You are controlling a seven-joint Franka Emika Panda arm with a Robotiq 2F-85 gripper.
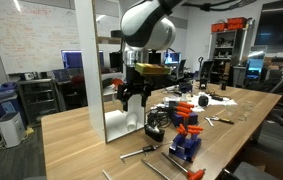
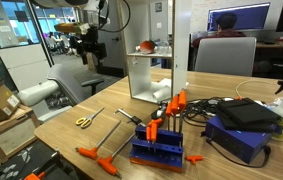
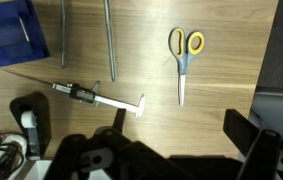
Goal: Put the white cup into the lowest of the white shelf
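The white shelf (image 1: 106,70) stands tall on the wooden table and shows in both exterior views (image 2: 159,55). Its lowest compartment (image 2: 149,85) does not look empty. A small white cup-like thing (image 1: 203,100) lies in it; I cannot tell for sure that it is the white cup. My gripper (image 1: 131,97) hangs high above the table beside the shelf, also in an exterior view (image 2: 89,48). In the wrist view its fingers (image 3: 179,122) are spread wide with only bare table between them.
Yellow-handled scissors (image 3: 184,55) (image 2: 84,121), a caliper (image 3: 96,97) and metal rods lie under the gripper. A blue tool stand with orange parts (image 2: 161,148) (image 1: 186,140), orange-handled hex keys (image 2: 96,155), cables and a blue box (image 2: 243,135) crowd the table. An orange thing (image 2: 146,46) sits on an upper board.
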